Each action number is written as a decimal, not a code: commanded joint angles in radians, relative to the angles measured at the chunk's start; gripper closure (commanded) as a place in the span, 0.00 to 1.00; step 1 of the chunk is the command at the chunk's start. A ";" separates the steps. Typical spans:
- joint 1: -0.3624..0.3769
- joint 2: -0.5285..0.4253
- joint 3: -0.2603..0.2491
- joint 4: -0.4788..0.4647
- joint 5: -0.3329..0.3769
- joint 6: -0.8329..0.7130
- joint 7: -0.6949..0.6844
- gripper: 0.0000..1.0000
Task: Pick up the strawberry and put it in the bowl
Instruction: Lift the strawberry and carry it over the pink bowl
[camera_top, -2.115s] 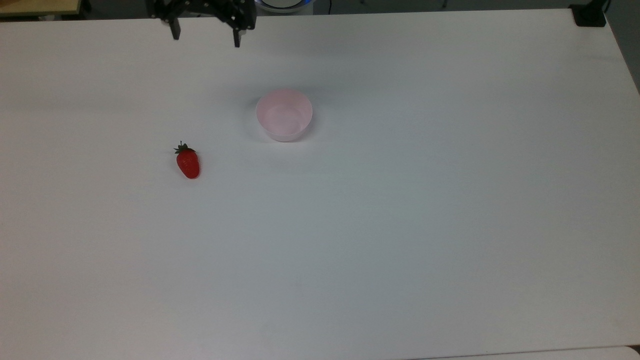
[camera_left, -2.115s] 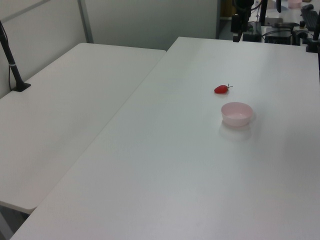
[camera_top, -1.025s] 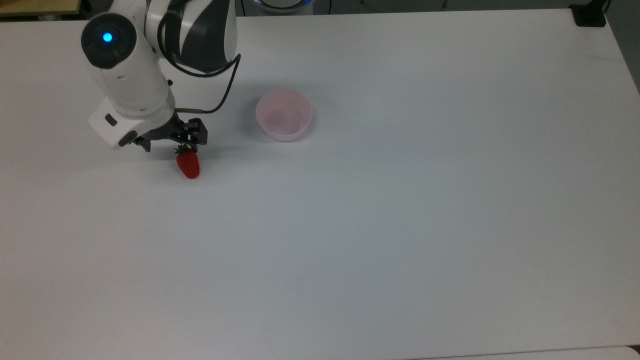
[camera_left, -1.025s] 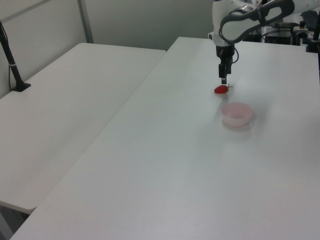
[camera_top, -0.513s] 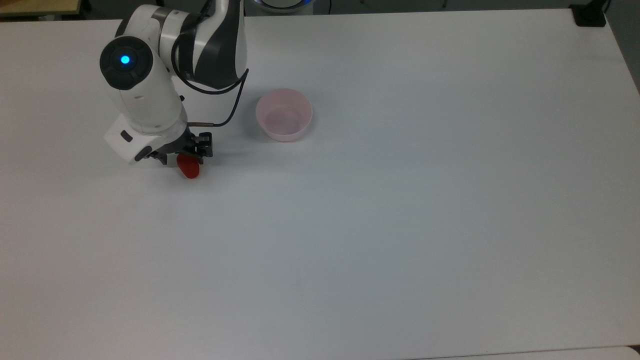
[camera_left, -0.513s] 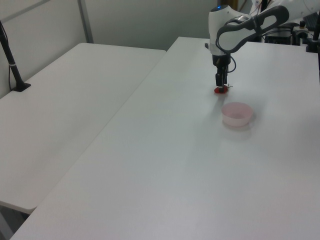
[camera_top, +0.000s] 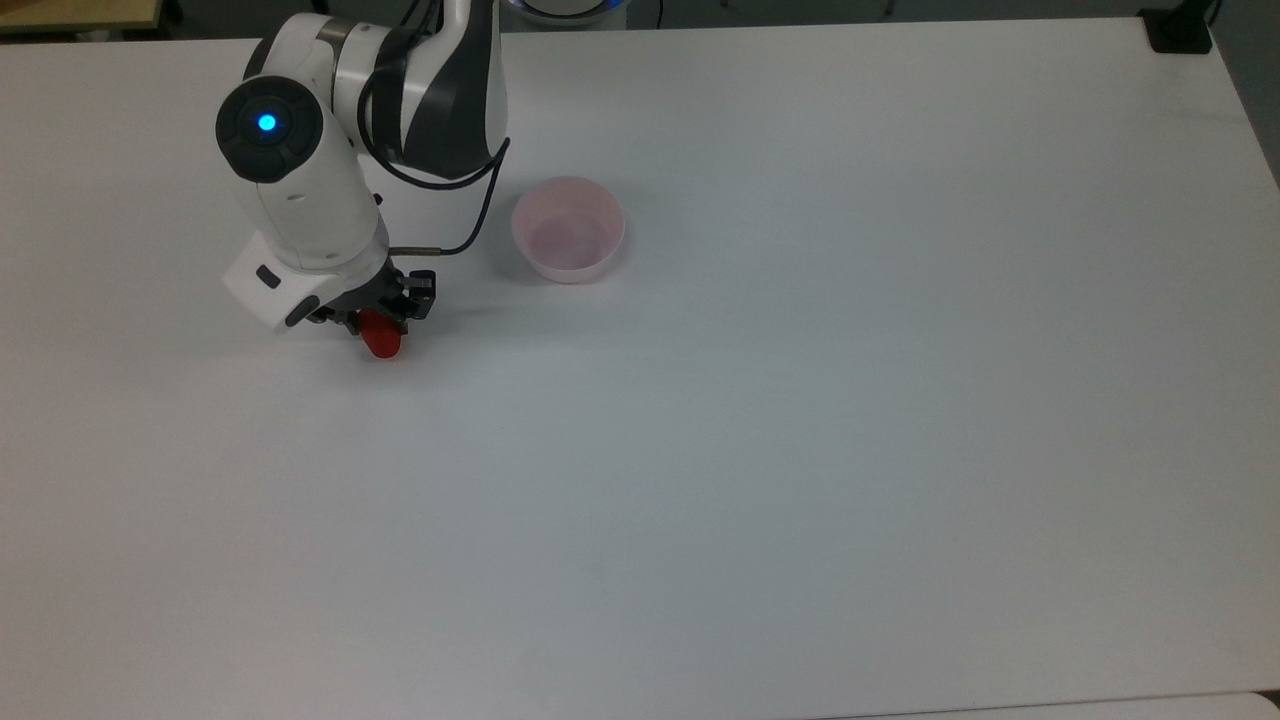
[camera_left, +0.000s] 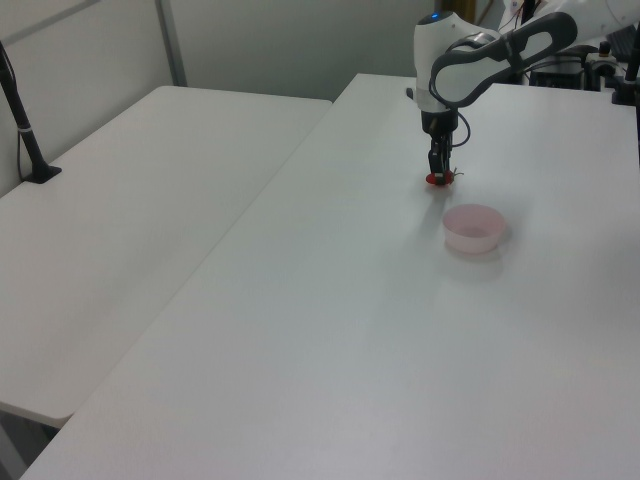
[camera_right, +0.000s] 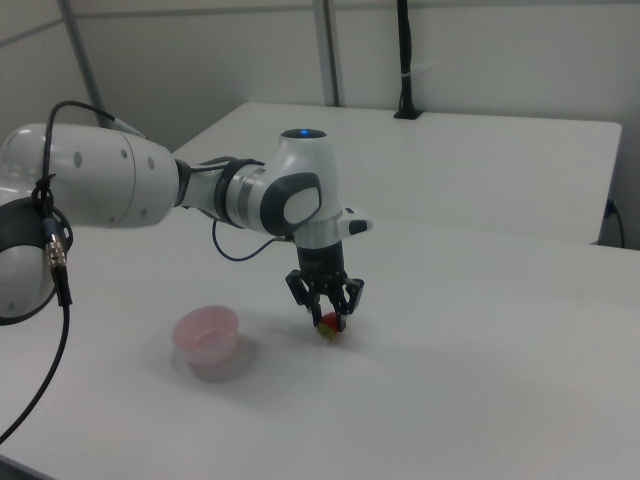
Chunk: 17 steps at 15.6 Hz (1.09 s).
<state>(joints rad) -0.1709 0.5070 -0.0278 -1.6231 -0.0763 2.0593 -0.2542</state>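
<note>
Right now the gripper (camera_right: 325, 309) is down at the table (camera_top: 800, 400), its two fingers closed on the strawberry (camera_top: 381, 338), which lies on the surface between them; the pads already touch the fruit. In the top view the red tip pokes out below the fingers, so the grip seems to sit toward the leafy end. With the fingers closed there, the tapered, smooth body could squirt out forward or roll away. A grip that sits too high could merely pinch the leaves. The pale pink bowl (camera_top: 568, 229) stands empty, well apart to the top view's right, so a weak hold could drop the strawberry on the way across.
</note>
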 joint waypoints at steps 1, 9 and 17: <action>0.019 -0.108 -0.003 -0.030 -0.008 -0.106 -0.011 0.75; 0.175 -0.212 0.006 -0.092 -0.011 -0.358 -0.028 0.74; 0.275 -0.203 0.008 -0.162 -0.011 -0.349 0.081 0.72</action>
<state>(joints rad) 0.0856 0.3235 -0.0130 -1.7517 -0.0764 1.7004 -0.2122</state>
